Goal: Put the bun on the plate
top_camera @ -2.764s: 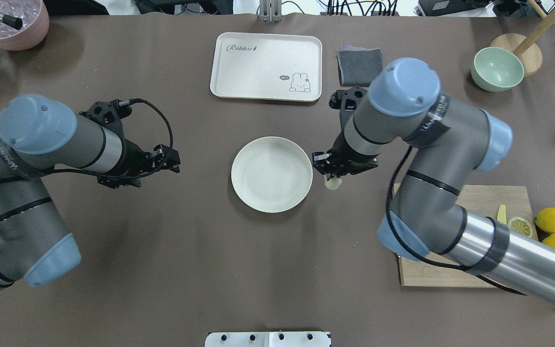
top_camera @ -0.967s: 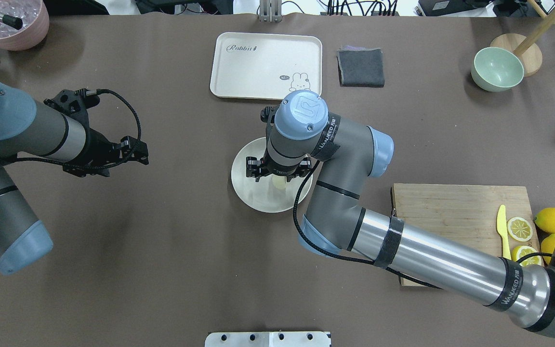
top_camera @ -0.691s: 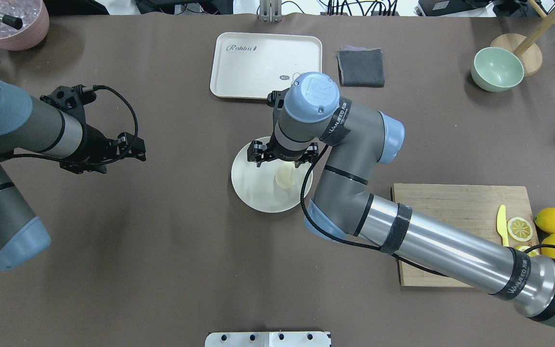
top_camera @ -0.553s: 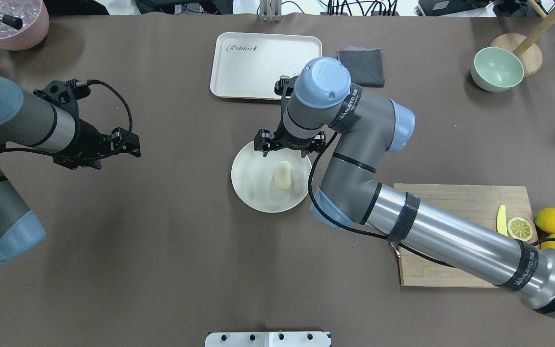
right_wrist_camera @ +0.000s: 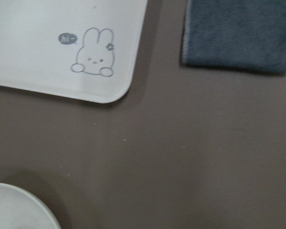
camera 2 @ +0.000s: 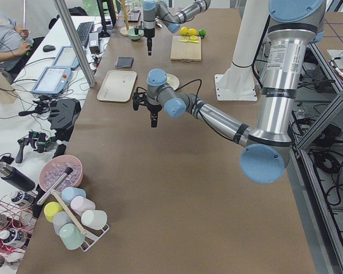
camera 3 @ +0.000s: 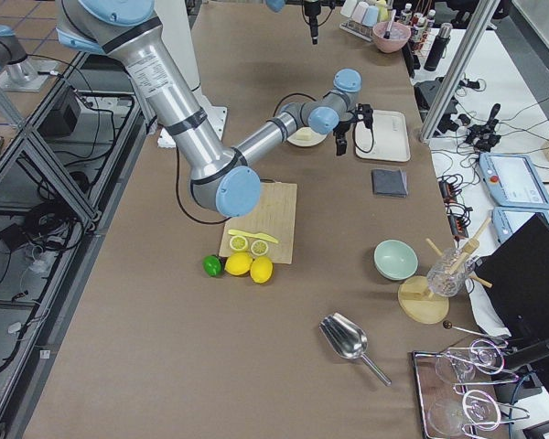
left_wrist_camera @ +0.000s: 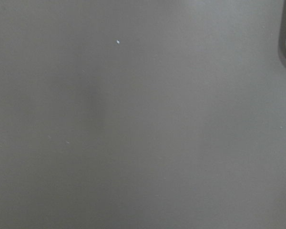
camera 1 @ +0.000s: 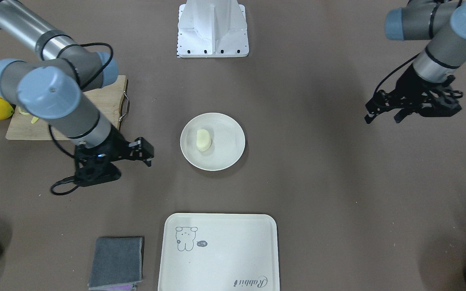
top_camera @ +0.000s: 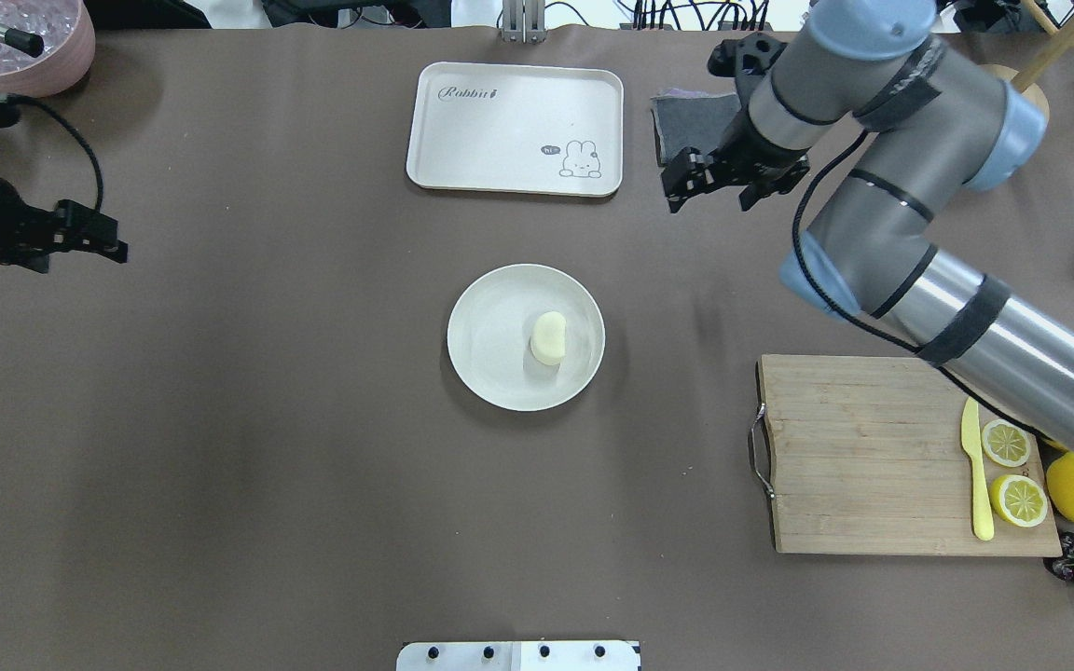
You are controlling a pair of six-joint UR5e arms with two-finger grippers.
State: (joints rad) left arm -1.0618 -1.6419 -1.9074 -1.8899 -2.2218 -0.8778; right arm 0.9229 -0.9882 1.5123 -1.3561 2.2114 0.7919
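The pale cream bun [top_camera: 548, 337] lies on its side on the round off-white plate [top_camera: 490, 347] at the table's middle, right of the plate's centre; the front-facing view shows the bun [camera 1: 203, 140] and the plate [camera 1: 227, 155] too. Nothing touches the bun. My right gripper [top_camera: 710, 189] hangs open and empty beyond the plate to the right, over the near edge of a grey cloth. At the table's far left, my left gripper [top_camera: 80, 250] is open and empty, well away from the plate. A bit of the plate's rim [right_wrist_camera: 19, 202] shows in the right wrist view.
A cream tray [top_camera: 516, 128] with a rabbit drawing lies beyond the plate, the grey cloth [top_camera: 686, 126] to its right. A wooden cutting board [top_camera: 863, 457] with lemon slices and a yellow knife sits near right. A pink bowl [top_camera: 29, 56] stands far left.
The right gripper carried the bun over the plate, let it go there, then rose and pulled back to the far right. The left arm drew away to the left.
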